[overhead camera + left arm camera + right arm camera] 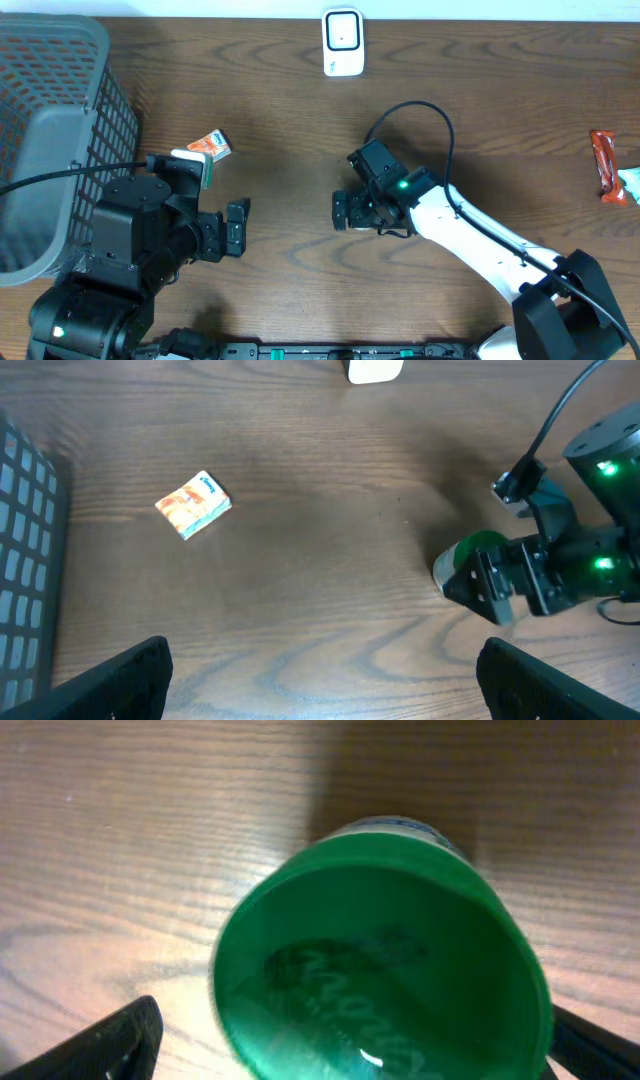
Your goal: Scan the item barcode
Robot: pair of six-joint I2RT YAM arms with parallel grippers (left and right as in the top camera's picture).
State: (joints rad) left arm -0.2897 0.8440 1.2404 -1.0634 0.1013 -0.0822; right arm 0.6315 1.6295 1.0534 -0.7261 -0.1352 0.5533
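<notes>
Right wrist view showed the jar (380, 970) square between the fingers of the right gripper (345, 212). Its green cap faced the camera and filled most of the frame. The two fingertips (100, 1040) stood wide apart at the lower corners, the left one clear of the cap's edge with bare wood between and the right one right against it, so this gripper was fully open and had hold of nothing. From the left wrist camera the jar (478, 548) sat on the worktop (330, 590) at the tip of that gripper, near the middle of the scene.

The left gripper (237, 225) was also spread wide and empty, well to the left of the jar. A small packet (210, 147) lay beyond it, beside the grey basket (60, 110). The white scanner (342, 42) stood at the far edge, well apart from the jar, and a red wrapper (603, 165) lay at the far right.
</notes>
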